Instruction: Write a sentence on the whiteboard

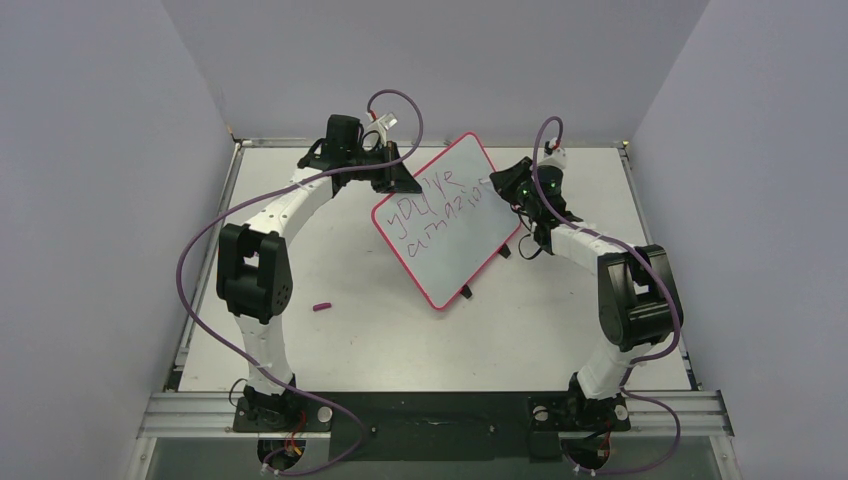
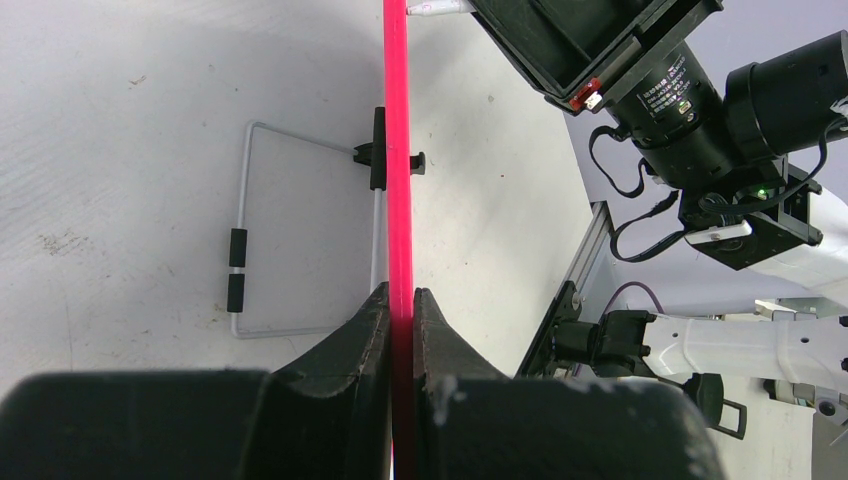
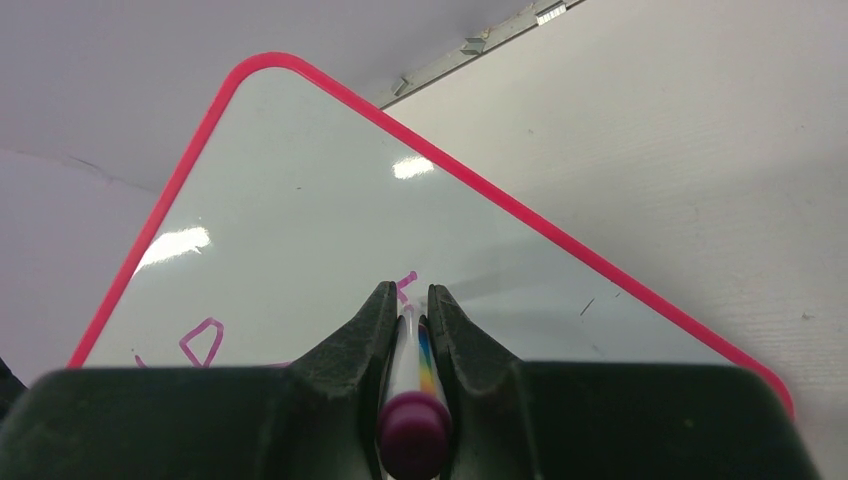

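The whiteboard [image 1: 470, 255], white with a red-pink rim, stands tilted at the table's middle. My left gripper [image 1: 402, 181] is shut on its upper left rim. In the left wrist view that rim is a thin pink line [image 2: 397, 150] pinched between my left gripper's [image 2: 400, 295] jaws. Reddish-purple lettering, the sentence [image 1: 435, 208], runs in two lines across the board. My right gripper [image 1: 500, 190] is at the board's right edge, shut on a white marker pen [image 3: 412, 385] with a purple end. The right gripper [image 3: 407, 292] holds the pen's tip against the whiteboard [image 3: 330, 210] by a fresh stroke [image 3: 405, 283].
A small purple pen cap [image 1: 322, 307] lies on the table left of the board. The board's wire stand [image 2: 243, 250] folds out behind it, and a black foot [image 1: 466, 293] shows at its lower edge. Grey walls close in the table on three sides.
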### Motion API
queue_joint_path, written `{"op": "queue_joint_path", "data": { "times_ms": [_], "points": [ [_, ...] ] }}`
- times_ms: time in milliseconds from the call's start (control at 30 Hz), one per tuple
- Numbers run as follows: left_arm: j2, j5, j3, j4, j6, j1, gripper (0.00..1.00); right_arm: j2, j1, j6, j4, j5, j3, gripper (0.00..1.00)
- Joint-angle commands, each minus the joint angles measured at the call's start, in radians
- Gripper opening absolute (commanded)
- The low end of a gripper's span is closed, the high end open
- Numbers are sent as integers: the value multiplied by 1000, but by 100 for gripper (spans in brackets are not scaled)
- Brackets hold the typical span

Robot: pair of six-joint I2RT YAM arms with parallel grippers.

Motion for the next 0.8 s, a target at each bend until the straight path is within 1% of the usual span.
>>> {"op": "queue_joint_path", "data": {
  "times_ms": [0, 767],
  "points": [
    [-95, 102, 29, 84, -2, -8, 0, -22, -4, -19, -17, 25, 18, 0],
    [-94, 102, 26, 85, -1, -8, 0, 14, -5, -18, -43, 20, 103, 0]
  ]
}}
